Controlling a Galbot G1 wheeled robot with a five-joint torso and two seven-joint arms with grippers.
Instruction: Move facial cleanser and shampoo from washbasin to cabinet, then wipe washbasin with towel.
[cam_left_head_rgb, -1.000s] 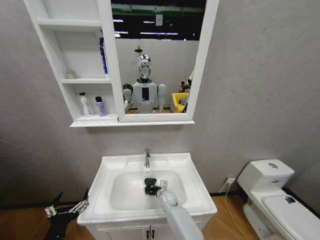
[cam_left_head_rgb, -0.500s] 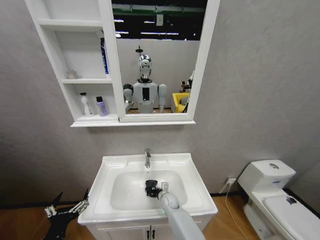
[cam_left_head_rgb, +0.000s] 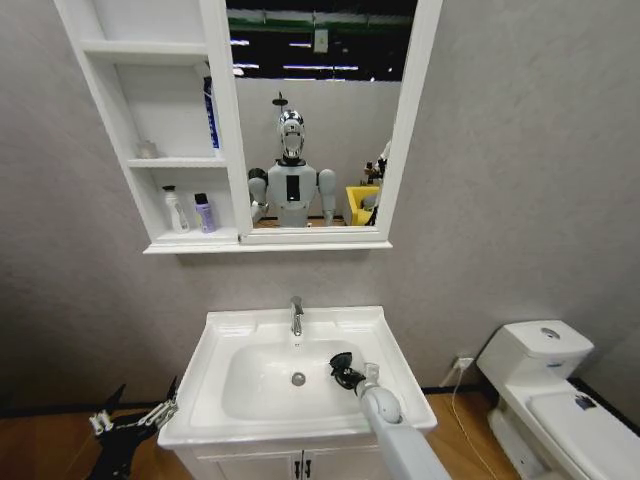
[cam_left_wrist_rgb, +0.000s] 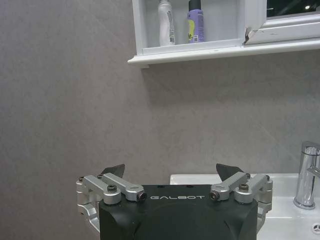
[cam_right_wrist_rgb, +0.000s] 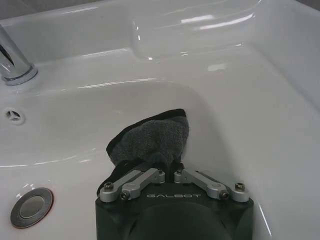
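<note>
- Left end effector: parked low, left of the washbasin and beside its front-left corner; fingers spread wide, nothing betw. them.
- Cabinet: white, 3 compartments, up on wall above-left of washbasin, joined to mirror. Bottom compartment holds white bottle w/ purple bottle just beside it, both upright.
- Washbasin: glossy white, rounded bowl, chrome faucet at back centre, round metal drain in bowl floor.
- Towel: dark grey, soft, bunched; pressed on bowl's right slope, right of drain.
- Right end effector: inside the washbasin, right of drain, fingers clamped narrow on the towel.
</note>
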